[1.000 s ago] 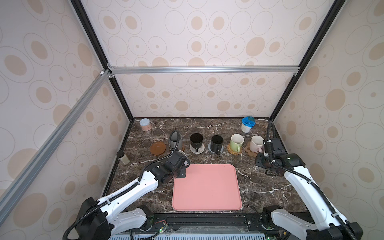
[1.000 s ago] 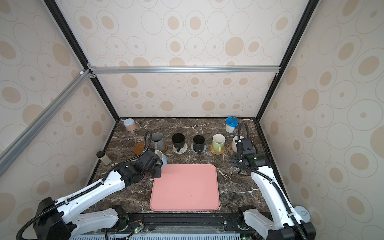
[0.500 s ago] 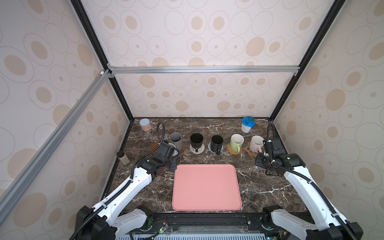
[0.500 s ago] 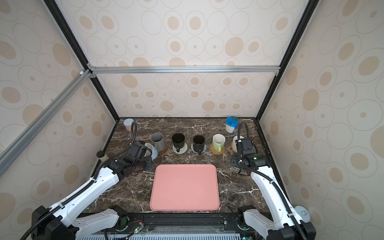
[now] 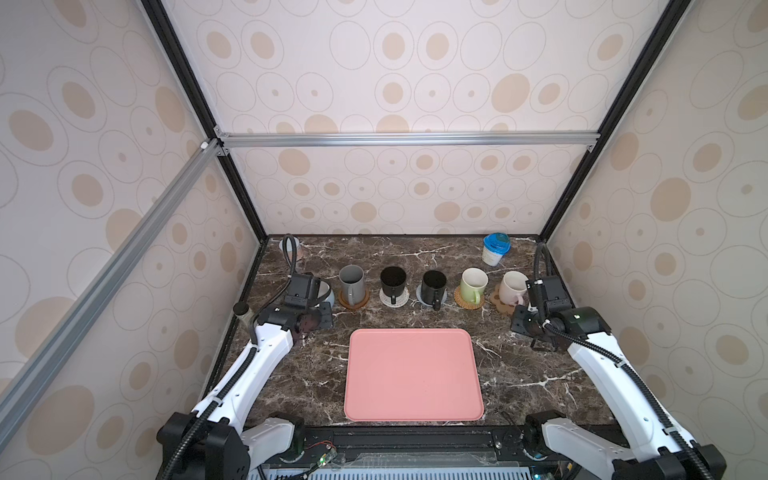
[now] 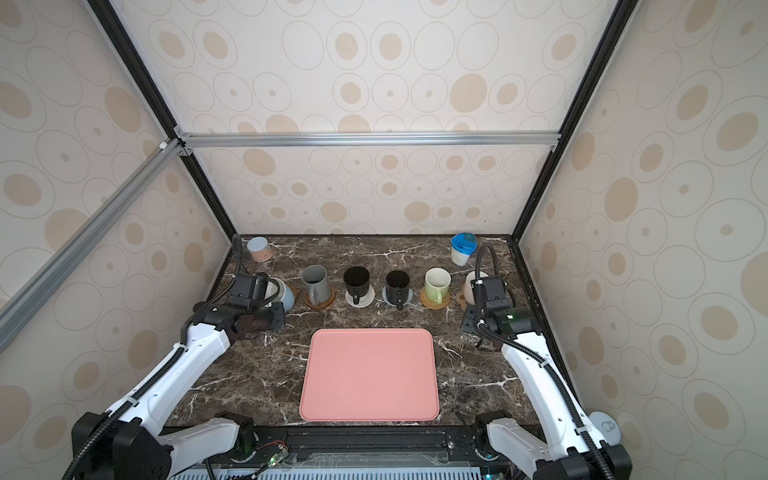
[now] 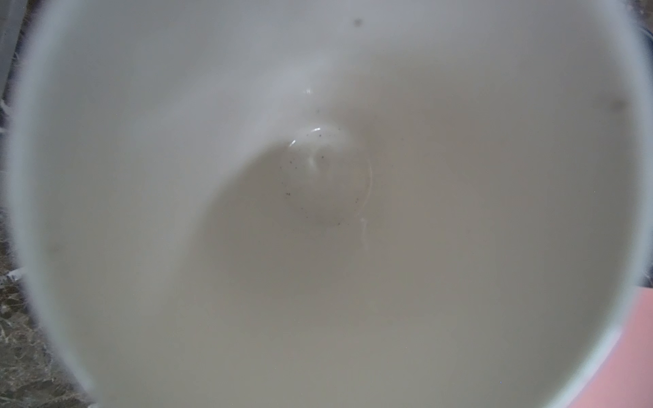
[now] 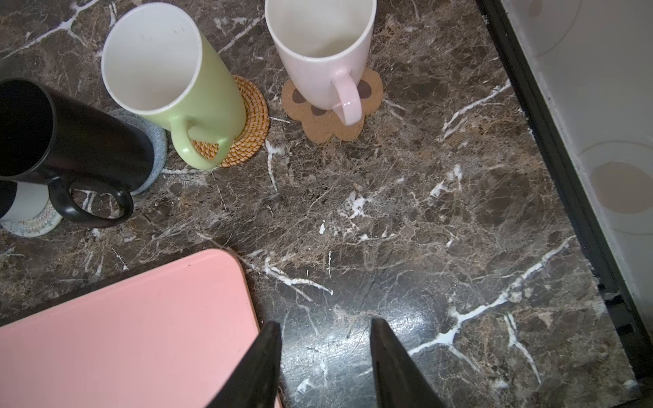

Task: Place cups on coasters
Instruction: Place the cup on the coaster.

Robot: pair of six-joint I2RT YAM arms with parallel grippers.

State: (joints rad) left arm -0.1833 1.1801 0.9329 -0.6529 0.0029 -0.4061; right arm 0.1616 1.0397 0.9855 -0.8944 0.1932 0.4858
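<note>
At the far left of the row, my left gripper (image 5: 323, 306) is shut on the white cup with light blue outside (image 6: 286, 296). That cup tilts, and its white inside (image 7: 318, 212) fills the left wrist view. What lies under it is hidden. Rightwards stand a grey cup (image 5: 351, 282) on a brown wooden coaster (image 5: 353, 301), a black cup (image 5: 393, 280) on a whitish one, a second black cup (image 5: 434, 284) on a blue-grey one, a green cup (image 8: 169, 70) on tan rattan (image 8: 251, 116) and a white-pink cup (image 8: 318, 53) on a paw coaster (image 8: 332, 130). My right gripper (image 8: 325, 323) is open over bare marble.
A large pink tray (image 5: 415, 374) lies at the front centre. At the back right corner is a white jar with a blue lid (image 5: 494, 249), and a pinkish can (image 6: 259, 249) is at the back left. A small bottle (image 5: 241, 309) stands by the left wall.
My left gripper has carried the light blue cup from beside the tray's left corner back and left to the far left end of the row. The right arm has not moved.
</note>
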